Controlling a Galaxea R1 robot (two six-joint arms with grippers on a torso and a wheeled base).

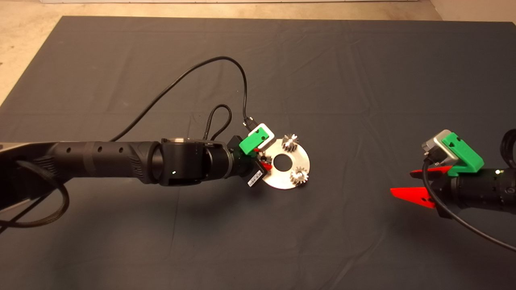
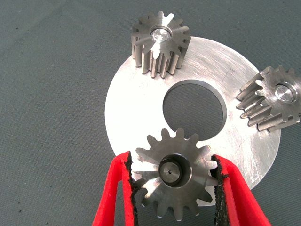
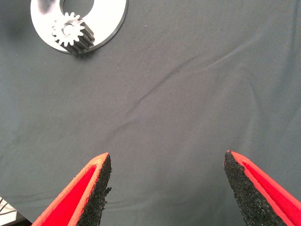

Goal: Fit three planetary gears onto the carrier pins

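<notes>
Third gear (image 2: 178,178) sits over its pin (image 2: 170,173) at the disc (image 2: 136,108) edge nearest the L arm, pin tip showing through the bore. L gripper (image 2: 176,181) is closed on it, pads (image 2: 130,181) touching teeth both sides. Two other gears (image 2: 160,43) (image 2: 269,97) already on pins, tips visible in their holes. Disc lies mid-mat (image 1: 161,249). R gripper (image 3: 167,181) well apart to the right, fingers wide, nothing in them, over bare mat.

Brushed, matt aluminium disc (image 2: 141,108), shiny machined steel gears (image 2: 176,179), rough black pads (image 2: 133,190), wrinkled matt cloth mat (image 1: 363,80)
</notes>
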